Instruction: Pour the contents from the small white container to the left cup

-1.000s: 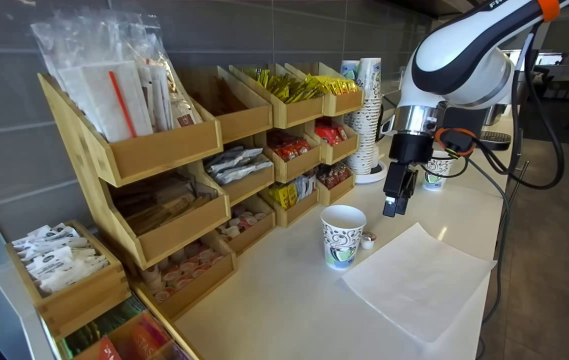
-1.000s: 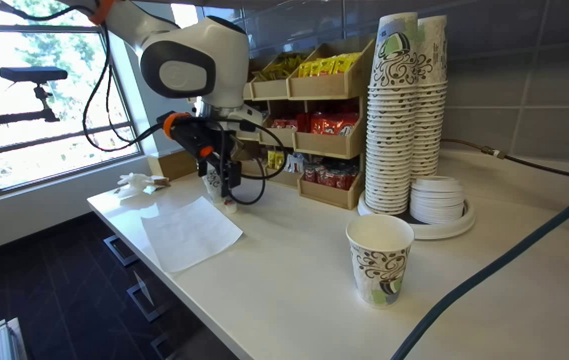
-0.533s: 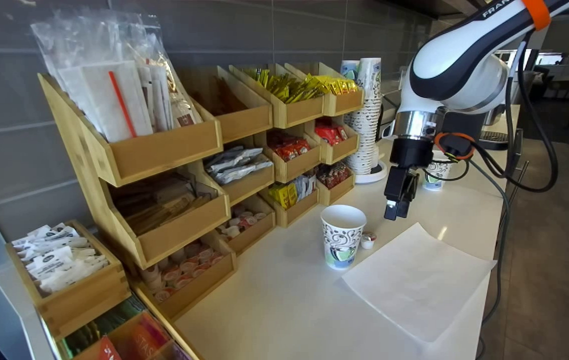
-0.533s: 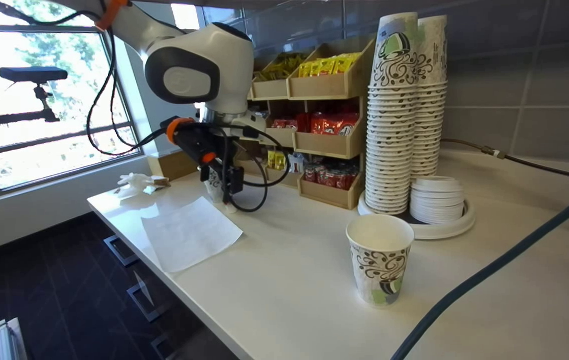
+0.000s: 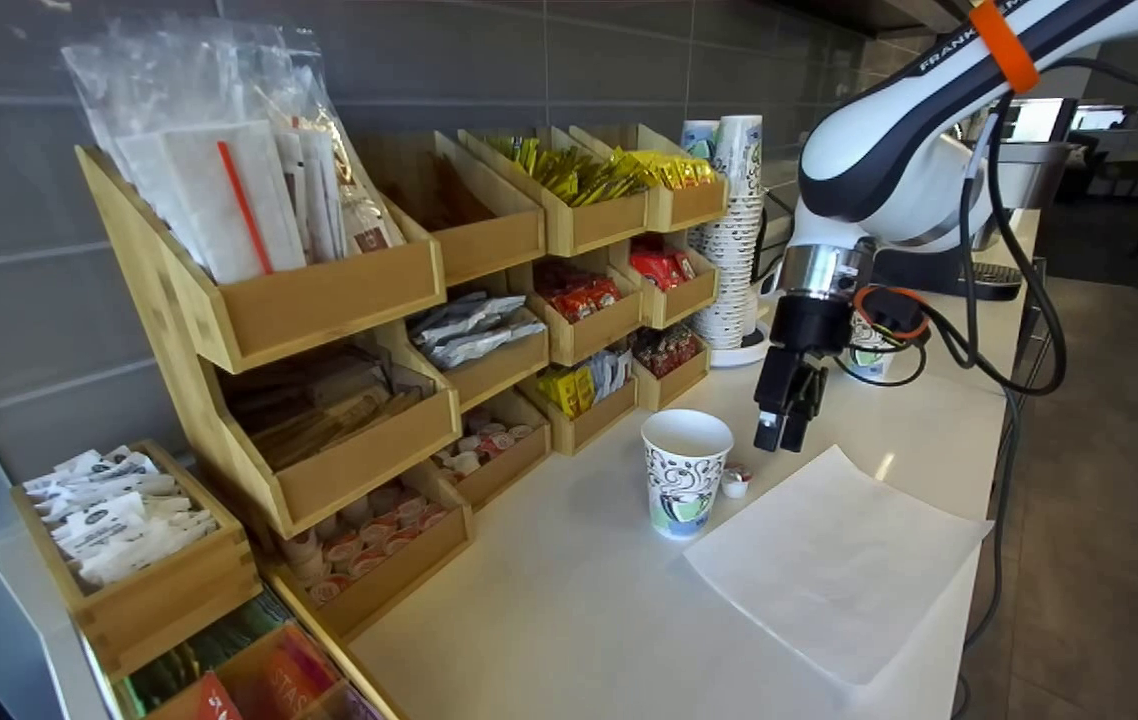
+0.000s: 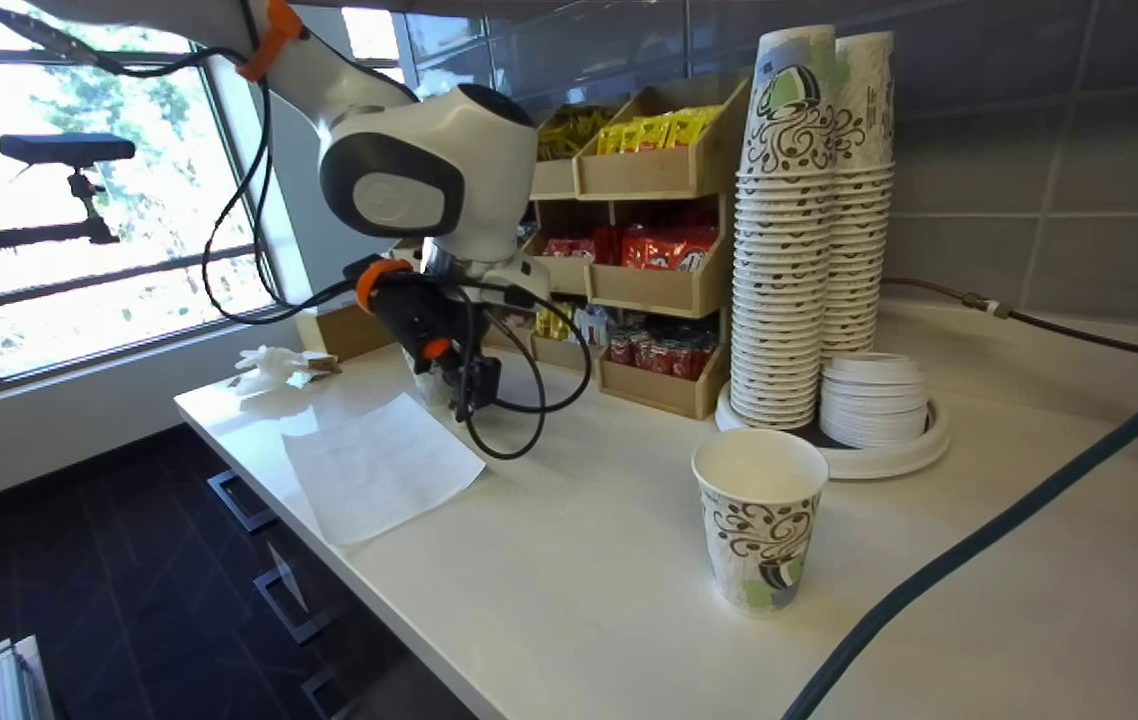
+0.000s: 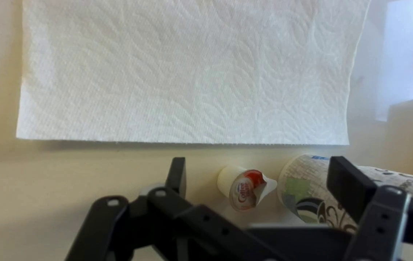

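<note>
The small white container (image 5: pixel 735 483) is a tiny creamer pot standing on the counter close beside the left cup. Its lid is partly peeled up in the wrist view (image 7: pixel 241 186). In an exterior view it is hidden behind the gripper (image 6: pixel 466 400). The left cup (image 5: pixel 686 490) is a patterned paper cup standing upright; it also shows in the wrist view (image 7: pixel 302 192). My gripper (image 5: pixel 781 436) is open and empty, above the counter just beyond the container. In the wrist view the container appears between the spread fingers, with the cup partly behind one finger.
A white paper towel (image 5: pixel 839 570) lies beside the container. Another patterned cup (image 6: pixel 759 530) stands farther along the counter. Tall cup stacks (image 6: pixel 789 250) and lids (image 6: pixel 874 400) stand on a round tray. A wooden organizer (image 5: pixel 359 300) with packets lines the wall. Cables loop from the wrist.
The arm has moved lower, and the gripper has shifted slightly towards the container and left cup, turning a little. The container, cups and towel have not moved.
</note>
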